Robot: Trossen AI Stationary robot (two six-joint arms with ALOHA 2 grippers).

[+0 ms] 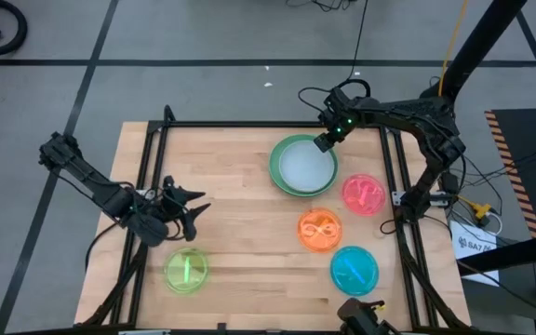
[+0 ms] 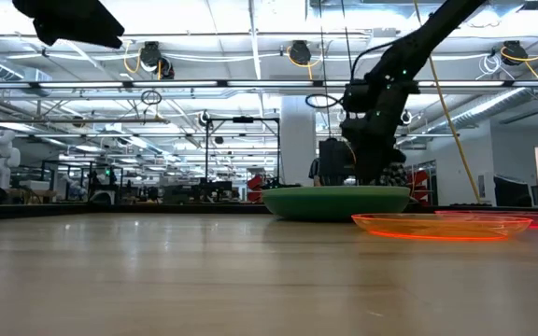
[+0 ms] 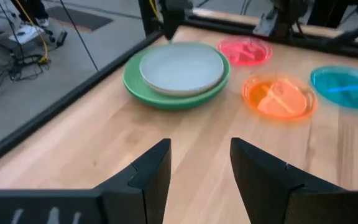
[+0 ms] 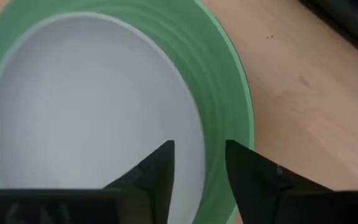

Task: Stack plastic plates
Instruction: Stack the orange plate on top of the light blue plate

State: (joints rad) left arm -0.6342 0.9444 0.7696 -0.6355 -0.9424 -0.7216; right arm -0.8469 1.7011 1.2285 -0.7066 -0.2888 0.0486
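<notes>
1. The wooden slatted table (image 1: 240,195) fills the middle of the overhead picture, and all the plates lie on it.
2. The stack of large round opaque plates sits upper centre-right: a green plastic plate (image 1: 277,174) underneath, with a pale light-blue plastic plate (image 1: 305,166) nested inside it. I cannot tell whether more plates lie hidden beneath.
3. The right gripper (image 1: 327,140) hangs just at the stack's upper-right rim. In its own wrist view the fingers are parted a moderate way with nothing between them, and they point down onto the green rim (image 4: 225,81) where it meets the pale plate (image 4: 86,112).
4. Four smaller translucent round plates lie singly:
   - the hot pink plate (image 1: 363,194), just right of the stack;
   - the orange plate (image 1: 320,229), just below the stack;
   - the cyan plate (image 1: 355,268), lower right;
   - the lime plate (image 1: 186,272), alone at lower left, well apart from the rest.
5. The left gripper (image 1: 194,207) waits at centre-left, fingers open and empty, aimed rightward at the stack (image 3: 178,74).
6. The relation that counts, as I judge it: the pink, orange and cyan plates all lie below the right gripper, so that arm is nearer them. The lime plate lies just below the left gripper, so it falls to the left arm. Round plates have no long axis, so any rim point would serve.
</notes>
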